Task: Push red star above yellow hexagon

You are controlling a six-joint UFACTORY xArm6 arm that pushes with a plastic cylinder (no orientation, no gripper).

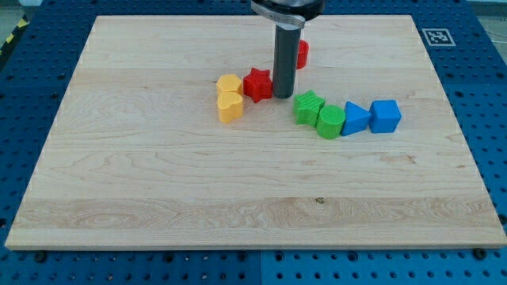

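As seen from the view's left, the wooden board (pixel 158 182) is laid flat on a blue perforated table (pixel 483 103). 2 yellow blocks are found first: a yellow hexagon (pixel 229 84) and, touching it toward the view's bottom, a yellow heart (pixel 230 106). The red star (pixel 257 84) is set just to the right of the yellow hexagon, touching it or nearly so, at about the same height in the view. It is not placed above the hexagon; it sits beside it.

My tip (pixel 283 96) is planted just right of the red star, in contact or very close. No fingers are fitted to the rod, so nothing is grasped or released; only the side of the rod is presented to the star. A 2nd red block (pixel 302 53) is partly hidden behind the rod, shape not readable.

Further right, a row of 4 is strung out: a green star (pixel 308 107), a green round-ish block (pixel 330 121), a blue triangle (pixel 356 119) and a blue cube (pixel 385 115), each touching or almost touching the next. A black-and-white marker tag (pixel 436 36) is fixed at the board's top-right corner.
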